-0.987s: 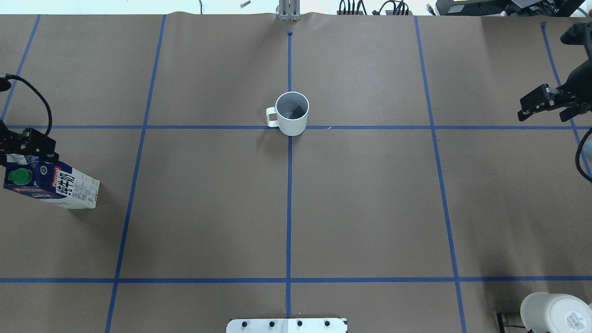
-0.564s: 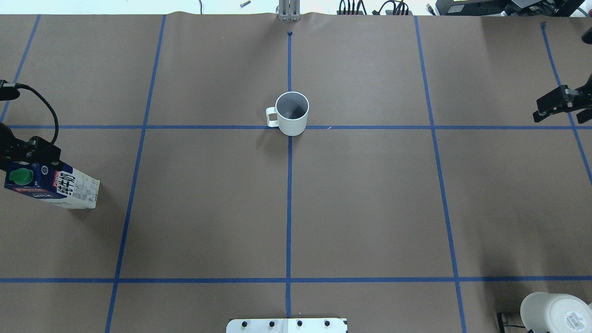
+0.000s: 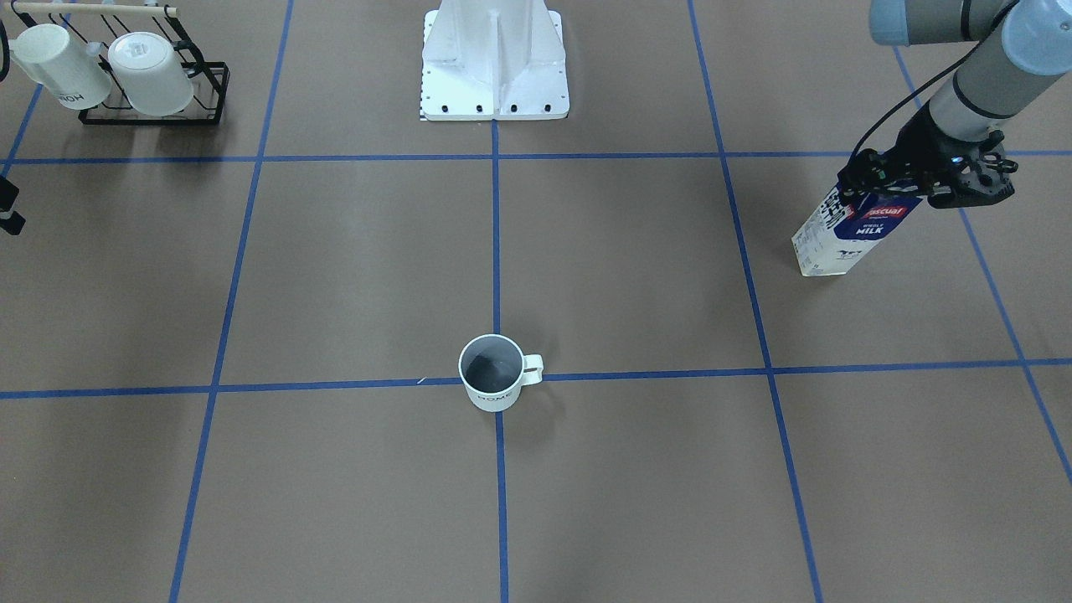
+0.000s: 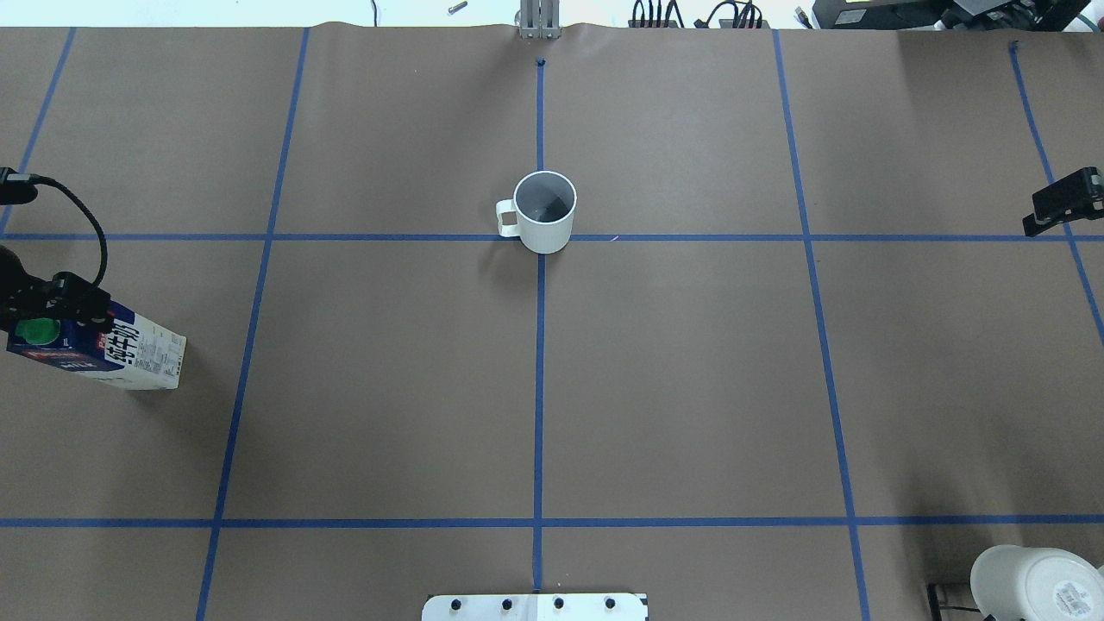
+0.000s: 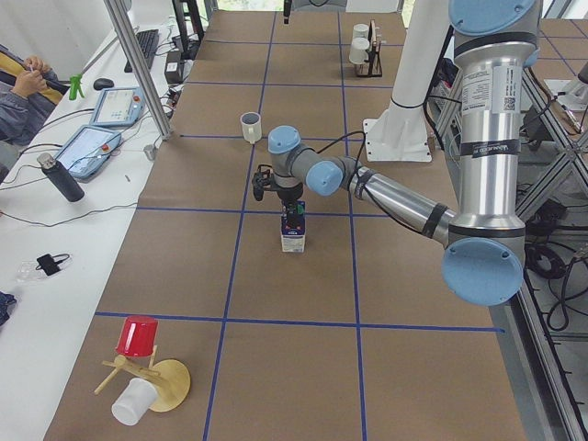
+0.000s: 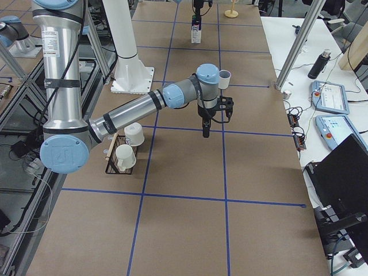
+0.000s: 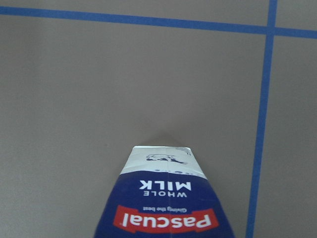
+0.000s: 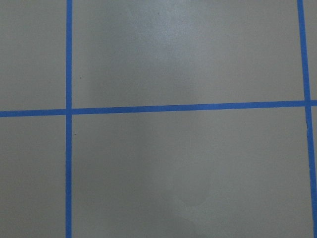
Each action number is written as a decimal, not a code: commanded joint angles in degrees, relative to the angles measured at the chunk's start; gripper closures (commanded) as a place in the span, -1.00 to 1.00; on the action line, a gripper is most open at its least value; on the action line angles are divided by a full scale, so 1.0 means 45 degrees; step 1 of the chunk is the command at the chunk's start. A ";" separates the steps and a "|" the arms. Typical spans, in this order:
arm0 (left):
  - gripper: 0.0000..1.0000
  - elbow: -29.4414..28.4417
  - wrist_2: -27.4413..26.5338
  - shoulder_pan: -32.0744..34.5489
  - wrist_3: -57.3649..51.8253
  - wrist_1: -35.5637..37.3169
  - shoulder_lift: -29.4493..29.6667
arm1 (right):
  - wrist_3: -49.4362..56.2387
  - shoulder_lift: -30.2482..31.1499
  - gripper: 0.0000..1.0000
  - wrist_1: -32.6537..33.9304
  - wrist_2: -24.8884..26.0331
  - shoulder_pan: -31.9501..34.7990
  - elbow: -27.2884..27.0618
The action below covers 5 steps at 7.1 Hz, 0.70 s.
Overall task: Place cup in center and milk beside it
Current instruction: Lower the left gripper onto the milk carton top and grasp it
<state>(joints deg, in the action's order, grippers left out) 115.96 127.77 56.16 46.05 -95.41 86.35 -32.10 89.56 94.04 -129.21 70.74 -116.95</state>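
The cup [image 4: 544,211], a white mug with a dark inside, stands upright on the centre blue line, handle toward the left arm; the front view [image 3: 492,383] shows "HOME" on it. The milk [image 4: 103,349], a navy and white carton, stands at the table's left side [image 3: 846,230]. My left gripper [image 4: 41,304] sits over the carton's top, partly covering the green cap; its jaws look open around the top [image 3: 917,180]. The left wrist view shows the carton [image 7: 168,208] directly below. My right gripper [image 4: 1068,205] is open, empty, far right of the cup.
A black wire rack with two white mugs [image 3: 126,71] stands at the robot's near right corner [image 4: 1035,582]. The white robot base plate [image 3: 494,67] sits at the near middle edge. Blue tape lines divide the brown table [image 4: 673,371].
My left gripper has come down over the carton's top and now hides part of the green cap. My right gripper has pulled away rightward, almost out of the overhead view. Cup and milk have not moved.
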 commanded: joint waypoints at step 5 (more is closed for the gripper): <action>0.29 0.0032 -0.0113 -0.0058 0.0196 -0.0166 0.0302 | 0.0004 0.0020 -1.00 0.0000 0.0003 0.0002 0.0031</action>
<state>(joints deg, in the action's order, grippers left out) 115.88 127.33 55.83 46.70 -96.13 86.77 -32.08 89.67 94.04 -129.20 70.75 -116.85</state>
